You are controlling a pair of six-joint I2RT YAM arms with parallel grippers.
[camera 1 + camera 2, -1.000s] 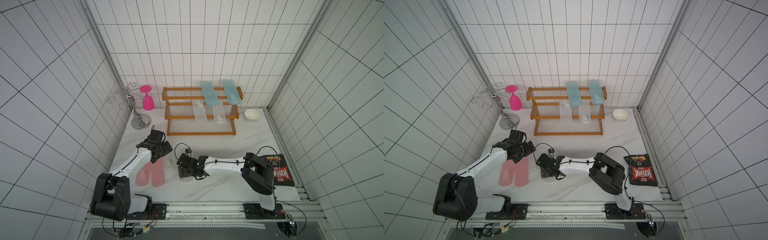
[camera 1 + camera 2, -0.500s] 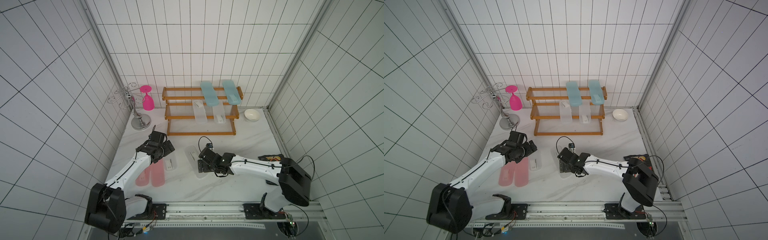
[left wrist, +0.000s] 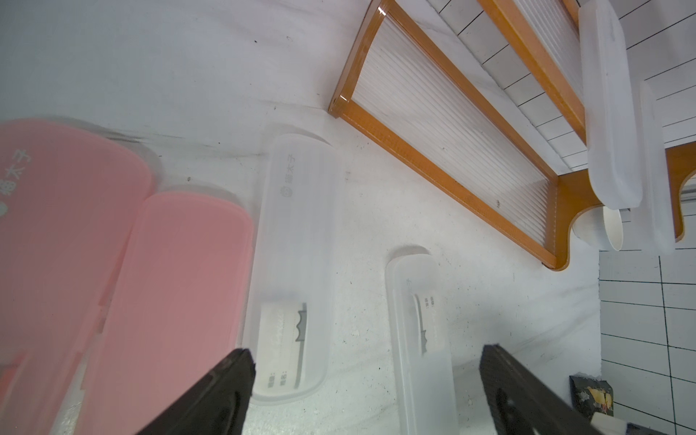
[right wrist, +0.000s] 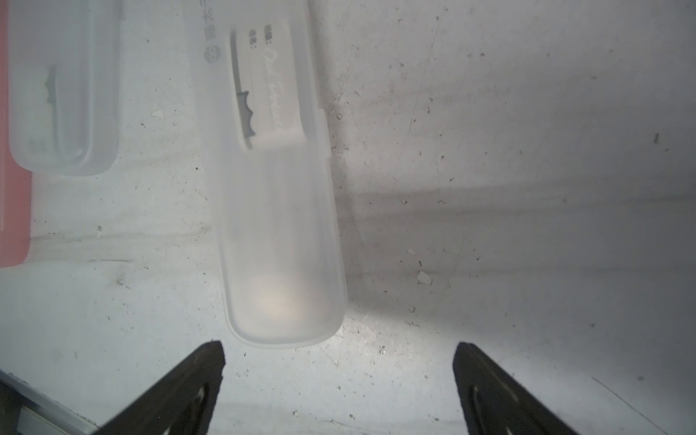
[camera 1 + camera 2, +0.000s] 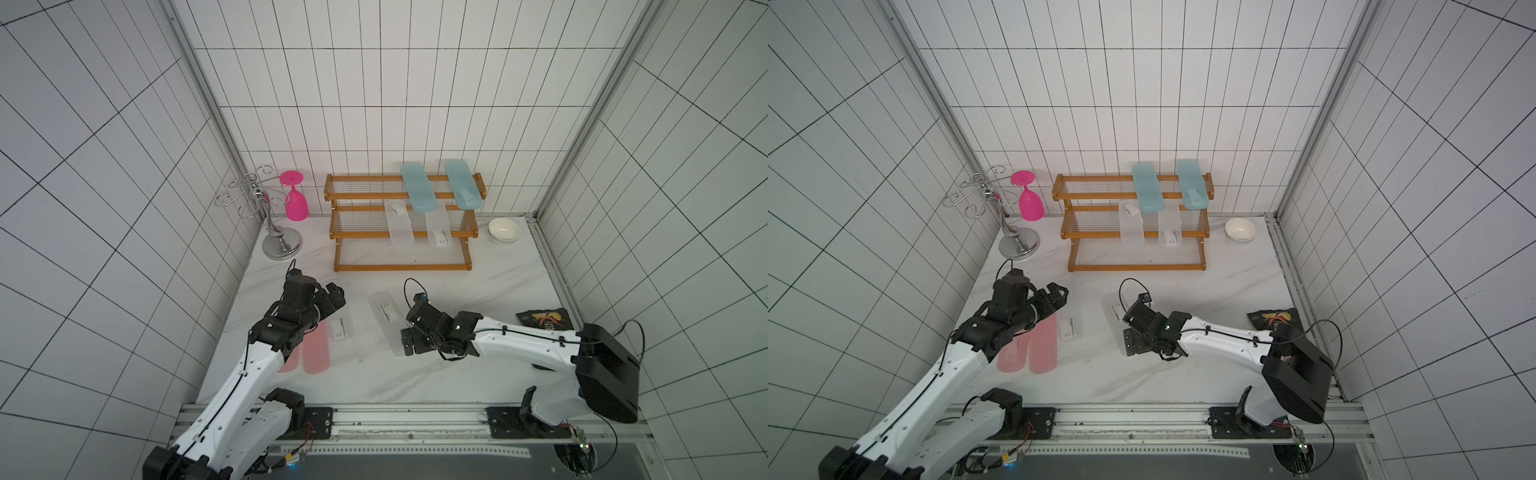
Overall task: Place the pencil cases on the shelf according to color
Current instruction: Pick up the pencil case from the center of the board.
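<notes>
- While the left gripper (image 3: 367, 356) and right gripper (image 4: 339, 350) both gape wide and empty, the shelf (image 5: 401, 266) far ahead holds two blue cases (image 5: 417, 191) on top and two clear cases (image 5: 399, 224) midway.
- One clear case (image 4: 278, 244) lies just ahead of the right jaws. I think it gets grabbed now: reach forward, then squeeze.
- The bowl (image 5: 504, 229) looks empty.

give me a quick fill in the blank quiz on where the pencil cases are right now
On the shelf, the top-tier cases are light ____.
The middle-tier cases number ____.
The two non-clear table cases are ____.
The right gripper, near a clear case, has its jaws ____.
Missing: blue; two; pink; open
</notes>
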